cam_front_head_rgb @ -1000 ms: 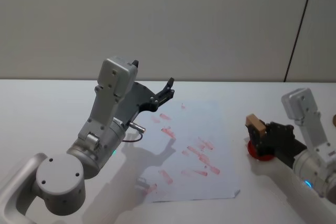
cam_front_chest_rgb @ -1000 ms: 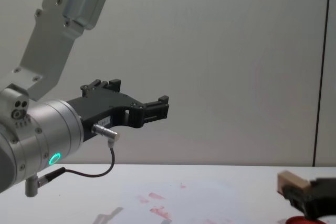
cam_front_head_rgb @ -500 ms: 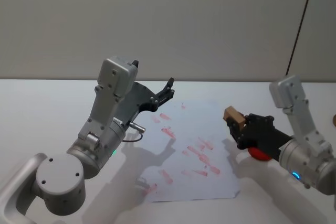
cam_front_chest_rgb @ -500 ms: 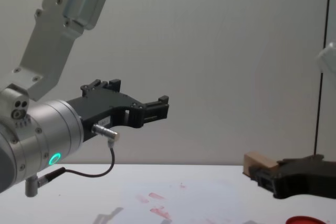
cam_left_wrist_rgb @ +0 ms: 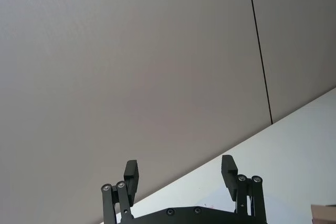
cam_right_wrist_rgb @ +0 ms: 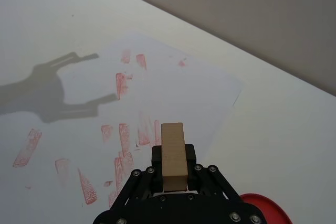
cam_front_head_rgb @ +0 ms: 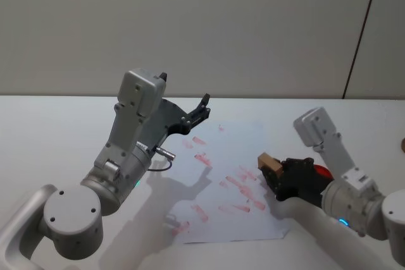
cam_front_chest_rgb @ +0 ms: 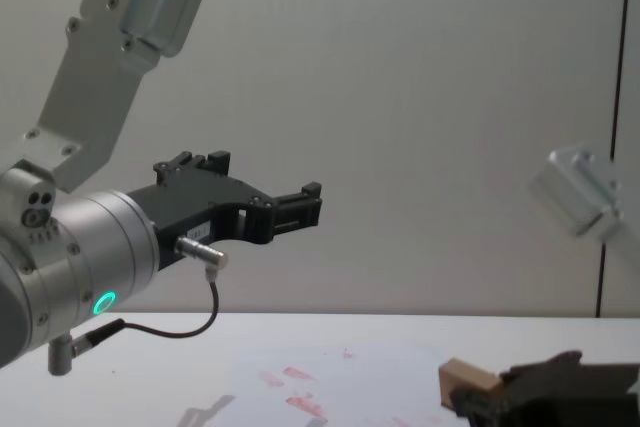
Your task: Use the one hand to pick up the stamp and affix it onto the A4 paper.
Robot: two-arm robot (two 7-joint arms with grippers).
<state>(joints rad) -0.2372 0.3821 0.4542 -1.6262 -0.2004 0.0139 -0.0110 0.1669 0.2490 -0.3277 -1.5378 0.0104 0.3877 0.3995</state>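
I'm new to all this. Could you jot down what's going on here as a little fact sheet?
Working arm: right gripper, fingers shut on the stamp
Stamp location: over the A4 paper near its right edge; contact unclear
Paper markings: several red prints
Other arm: left gripper, open, held up, idle
Also there: red pad beside the right gripper

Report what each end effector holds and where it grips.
Right end effector holds the stamp by its rear half, the front end jutting free. Left end effector is open, holding nothing.
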